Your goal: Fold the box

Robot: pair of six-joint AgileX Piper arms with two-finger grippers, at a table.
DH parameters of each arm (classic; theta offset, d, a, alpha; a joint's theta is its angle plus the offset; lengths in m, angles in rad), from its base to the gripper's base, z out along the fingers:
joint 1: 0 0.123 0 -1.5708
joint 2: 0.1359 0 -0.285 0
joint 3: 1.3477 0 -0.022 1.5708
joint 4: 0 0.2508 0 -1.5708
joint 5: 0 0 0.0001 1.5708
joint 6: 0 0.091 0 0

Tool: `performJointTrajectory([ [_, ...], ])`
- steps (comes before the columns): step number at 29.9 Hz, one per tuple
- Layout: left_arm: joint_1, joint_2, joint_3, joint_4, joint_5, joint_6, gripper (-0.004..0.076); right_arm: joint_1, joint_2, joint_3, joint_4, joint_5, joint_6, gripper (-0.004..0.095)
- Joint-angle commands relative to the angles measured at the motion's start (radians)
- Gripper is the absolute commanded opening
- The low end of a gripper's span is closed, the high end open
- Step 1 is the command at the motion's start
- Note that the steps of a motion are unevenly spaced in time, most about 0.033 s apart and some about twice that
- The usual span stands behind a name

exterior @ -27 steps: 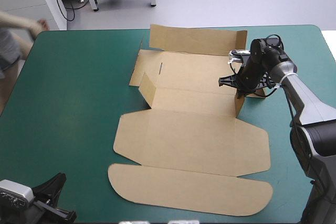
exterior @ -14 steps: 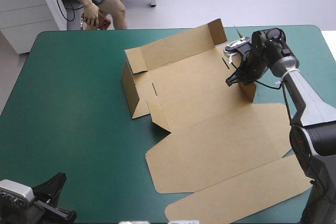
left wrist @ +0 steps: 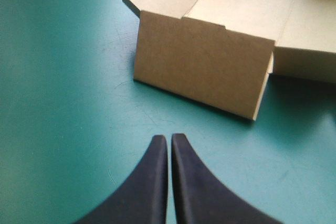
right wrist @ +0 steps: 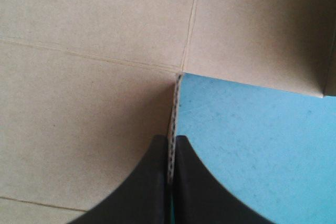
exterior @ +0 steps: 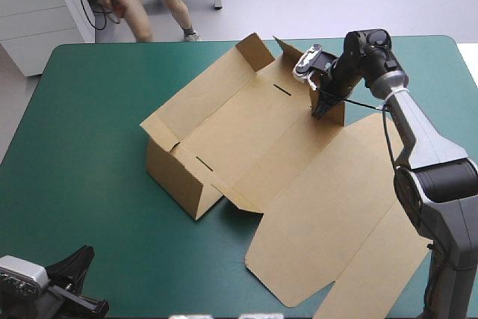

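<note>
The brown box (exterior: 254, 125) lies slantwise across the teal-green table (exterior: 82, 125). Its left end wall (exterior: 175, 173) and far long wall stand raised, and the lid (exterior: 328, 214) lies flat toward the front right corner. My right gripper (exterior: 317, 112) is near the table's far edge, shut on the upright side flap at the box's right end. In the right wrist view the fingers (right wrist: 171, 141) pinch the board's edge, with the box (right wrist: 79, 93) floor beyond. My left gripper (exterior: 88, 252) rests shut at the front left corner. Its shut tips (left wrist: 169, 138) point at the box's raised end wall (left wrist: 205, 66).
Bare teal-green cover (left wrist: 58, 77) lies between my left gripper and the box. The lid's rounded flap (exterior: 366, 282) reaches the table's front right edge. A strip of cover (right wrist: 252, 145) shows beside the held flap.
The box has swung round with my right gripper, its lid end going toward the front right. The left end wall and far wall now stand up. My left gripper has not moved.
</note>
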Motion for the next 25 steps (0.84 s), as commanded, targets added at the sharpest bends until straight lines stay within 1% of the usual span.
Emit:
performJointTrajectory([
  [1, -0.003, -0.001, -0.023, -0.01, -0.076, 0.003, 0.0007, 0.055, -0.06, -0.036, 0.019, 0.016, -0.105, -0.002],
  [9, -0.003, -0.001, -0.023, -0.01, -0.076, 0.003, 0.0007, 0.19, -0.051, -0.034, 0.028, 0.016, -0.181, -0.0021],
  [14, -0.003, -0.001, -0.023, -0.01, -0.076, 0.003, 0.0007, 0.271, -0.051, -0.025, 0.024, 0.016, -0.182, -0.0021],
  [16, -0.003, -0.001, -0.023, -0.01, -0.076, 0.003, 0.0007, 0.3, -0.051, -0.007, 0.007, 0.016, -0.187, -0.0021],
  [19, -0.003, -0.001, -0.023, -0.01, -0.076, 0.003, 0.0007, 0.329, -0.049, 0.027, -0.056, 0.016, -0.19, -0.0021],
  [25, -0.003, -0.001, -0.023, -0.01, -0.076, 0.003, 0.0007, 0.328, -0.014, 0.027, -0.138, 0.006, -0.179, -0.002],
])
